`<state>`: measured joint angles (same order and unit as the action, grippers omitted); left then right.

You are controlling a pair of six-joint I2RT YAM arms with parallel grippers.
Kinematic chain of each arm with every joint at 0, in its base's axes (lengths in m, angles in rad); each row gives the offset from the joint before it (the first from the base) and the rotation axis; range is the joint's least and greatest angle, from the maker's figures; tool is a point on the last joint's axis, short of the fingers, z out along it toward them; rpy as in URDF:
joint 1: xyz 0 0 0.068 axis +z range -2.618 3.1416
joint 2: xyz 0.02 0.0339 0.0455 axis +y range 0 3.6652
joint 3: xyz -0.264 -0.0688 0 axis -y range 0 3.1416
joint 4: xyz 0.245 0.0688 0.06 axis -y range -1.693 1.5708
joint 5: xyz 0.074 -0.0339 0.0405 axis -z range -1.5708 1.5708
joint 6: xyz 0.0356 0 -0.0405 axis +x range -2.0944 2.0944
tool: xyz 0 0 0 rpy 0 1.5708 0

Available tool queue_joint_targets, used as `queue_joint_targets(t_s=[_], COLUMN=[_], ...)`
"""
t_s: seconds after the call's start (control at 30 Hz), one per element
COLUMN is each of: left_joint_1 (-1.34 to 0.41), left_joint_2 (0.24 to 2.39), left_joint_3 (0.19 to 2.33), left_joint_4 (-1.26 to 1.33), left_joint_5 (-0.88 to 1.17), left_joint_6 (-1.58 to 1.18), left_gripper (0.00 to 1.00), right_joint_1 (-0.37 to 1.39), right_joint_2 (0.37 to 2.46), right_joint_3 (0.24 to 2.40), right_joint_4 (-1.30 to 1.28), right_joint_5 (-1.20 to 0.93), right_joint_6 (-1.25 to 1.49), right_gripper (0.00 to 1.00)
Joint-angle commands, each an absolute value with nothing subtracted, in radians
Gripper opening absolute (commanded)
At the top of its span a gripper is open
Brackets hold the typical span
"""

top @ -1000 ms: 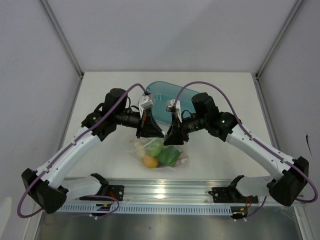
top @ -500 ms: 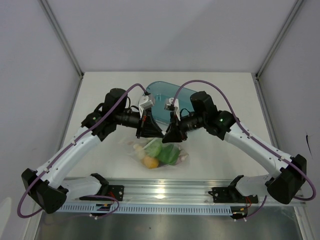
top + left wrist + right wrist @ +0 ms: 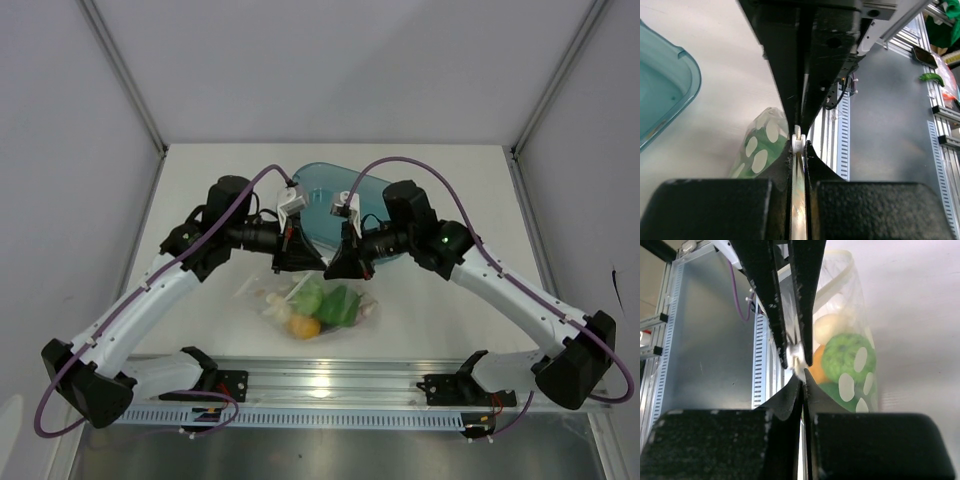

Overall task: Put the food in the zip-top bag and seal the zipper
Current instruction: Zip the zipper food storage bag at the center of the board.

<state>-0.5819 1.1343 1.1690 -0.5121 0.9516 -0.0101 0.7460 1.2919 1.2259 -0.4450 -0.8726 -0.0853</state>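
Observation:
The zip-top bag (image 3: pixel 315 305) hangs between my two grippers just above the table, holding a green pepper (image 3: pixel 338 306), a light green vegetable (image 3: pixel 308 296), a yellow-orange piece (image 3: pixel 304 326) and a white egg (image 3: pixel 272 300). My left gripper (image 3: pixel 302 264) is shut on the bag's top edge, with the thin zipper strip (image 3: pixel 798 200) pinched between its pads. My right gripper (image 3: pixel 340 268) faces it tip to tip, shut on the same edge (image 3: pixel 803 386). A small white piece (image 3: pixel 796 356) sits on the zipper between the two sets of fingertips. In the right wrist view the green pepper (image 3: pixel 847 357) shows through the bag.
A translucent teal tray (image 3: pixel 322 188) lies just behind both grippers, also seen as the teal tray (image 3: pixel 665 90) in the left wrist view. The aluminium rail (image 3: pixel 330 380) with the arm bases runs along the near edge.
My right gripper has closed on the bag's top edge beside the left one. The food in the bag has hardly moved.

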Motion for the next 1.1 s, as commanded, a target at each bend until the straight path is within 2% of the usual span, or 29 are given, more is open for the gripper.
queue_joint_targets(t_s=[0.0,0.17,0.6,0.83,0.93,0.97,1.03,1.07], left_joint_1=[-0.569,-0.568,-0.565,-0.565,-0.563,-0.564,-0.565,-0.565], left_joint_2=[1.109,1.098,1.052,1.068,1.089,1.091,1.098,1.101], left_joint_3=[1.198,1.169,1.132,1.172,1.198,1.212,1.219,1.239], left_joint_4=[-0.514,-0.514,-0.499,-0.491,-0.511,-0.514,-0.523,-0.544], left_joint_5=[0.887,0.885,0.929,0.956,0.957,0.962,0.965,0.965], left_joint_6=[-0.035,-0.046,-0.054,-0.075,-0.069,-0.068,-0.057,-0.049], left_gripper=[0.01,0.01,0.01,0.01,0.01,0.01,0.01,0.01], right_joint_1=[0.742,0.681,0.601,0.652,0.676,0.69,0.699,0.707], right_joint_2=[1.213,1.118,1.045,1.137,1.132,1.135,1.152,1.157], right_joint_3=[1.21,1.12,1.042,1.106,1.104,1.115,1.134,1.152], right_joint_4=[-0.353,-0.172,-0.069,-0.287,-0.322,-0.34,-0.409,-0.429], right_joint_5=[-0.822,-0.782,-0.761,-0.928,-0.925,-0.917,-0.904,-0.891], right_joint_6=[-0.034,0.09,0.19,0.019,0.005,-0.026,-0.055,-0.086], right_gripper=[0.0,0.0,0.0,0.0,0.2,0.39,0.61,0.66])
